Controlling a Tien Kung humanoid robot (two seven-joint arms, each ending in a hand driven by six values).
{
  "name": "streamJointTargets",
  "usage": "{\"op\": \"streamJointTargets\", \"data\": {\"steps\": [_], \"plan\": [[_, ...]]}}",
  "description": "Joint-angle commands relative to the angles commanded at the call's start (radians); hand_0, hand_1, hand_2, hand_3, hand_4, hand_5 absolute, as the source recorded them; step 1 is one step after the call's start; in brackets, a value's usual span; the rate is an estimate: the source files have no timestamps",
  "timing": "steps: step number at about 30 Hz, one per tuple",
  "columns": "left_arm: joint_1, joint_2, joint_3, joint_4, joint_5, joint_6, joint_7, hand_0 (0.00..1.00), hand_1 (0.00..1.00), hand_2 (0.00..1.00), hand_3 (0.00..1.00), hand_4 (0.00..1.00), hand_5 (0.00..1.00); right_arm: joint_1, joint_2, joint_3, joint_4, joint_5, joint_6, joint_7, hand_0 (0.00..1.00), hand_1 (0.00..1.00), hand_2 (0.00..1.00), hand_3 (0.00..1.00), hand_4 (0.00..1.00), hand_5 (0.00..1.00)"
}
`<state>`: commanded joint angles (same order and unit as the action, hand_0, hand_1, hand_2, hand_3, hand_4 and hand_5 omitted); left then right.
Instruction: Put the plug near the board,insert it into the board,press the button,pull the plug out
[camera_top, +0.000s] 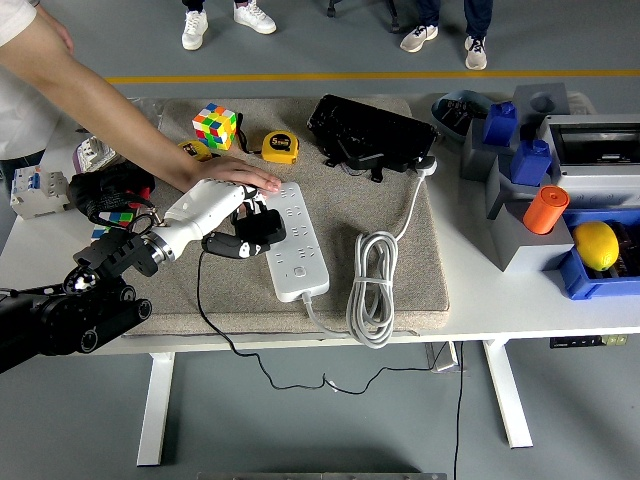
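Note:
A white power strip (295, 243) lies on the brown mat, long axis running away from me, with its coiled white cable (372, 285) to the right. My left hand (243, 226), white-shelled with black fingers, is shut on a black plug (262, 228) at the strip's left edge, just off its upper sockets. A thin black cord trails from the plug down over the table's near edge. A person's hand (238, 175) presses flat on the strip's far end. My right hand is out of view.
A Rubik's cube (214, 126), a yellow tape measure (280, 147) and a black case (370, 133) sit at the mat's back. Grey and blue bins (520, 190) with an orange cylinder (545, 209) and a yellow fruit (596, 244) stand at the right.

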<state>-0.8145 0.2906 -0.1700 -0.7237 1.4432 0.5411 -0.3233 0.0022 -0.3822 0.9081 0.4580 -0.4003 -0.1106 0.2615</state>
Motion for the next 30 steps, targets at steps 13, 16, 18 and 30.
{"op": "streamJointTargets", "data": {"steps": [13, 16, 18, 30], "plan": [[0.004, -0.001, 0.007, 0.013, -0.007, 0.006, 0.001, 0.307, 0.343, 0.349, 0.508, 0.855, 0.161, -0.001, -0.001, -0.001, 0.0, 0.0, 0.0, 0.0, 0.697, 0.697, 0.667, 0.571, 0.998, 0.493], [0.003, -0.001, 0.005, 0.015, -0.004, 0.009, 0.002, 0.309, 0.346, 0.351, 0.508, 0.858, 0.165, 0.0, -0.001, -0.001, 0.0, 0.0, 0.0, 0.0, 0.697, 0.697, 0.668, 0.571, 0.998, 0.493], [0.002, -0.001, 0.006, 0.014, -0.004, 0.011, 0.002, 0.309, 0.346, 0.351, 0.508, 0.858, 0.165, 0.0, 0.0, 0.001, 0.0, -0.001, 0.0, 0.0, 0.697, 0.697, 0.668, 0.571, 0.998, 0.493], [0.005, 0.0, 0.012, 0.015, -0.005, 0.007, 0.007, 0.307, 0.354, 0.357, 0.508, 0.859, 0.165, 0.001, -0.001, 0.003, 0.0, -0.001, 0.001, 0.001, 0.695, 0.697, 0.667, 0.57, 0.998, 0.492]]}}
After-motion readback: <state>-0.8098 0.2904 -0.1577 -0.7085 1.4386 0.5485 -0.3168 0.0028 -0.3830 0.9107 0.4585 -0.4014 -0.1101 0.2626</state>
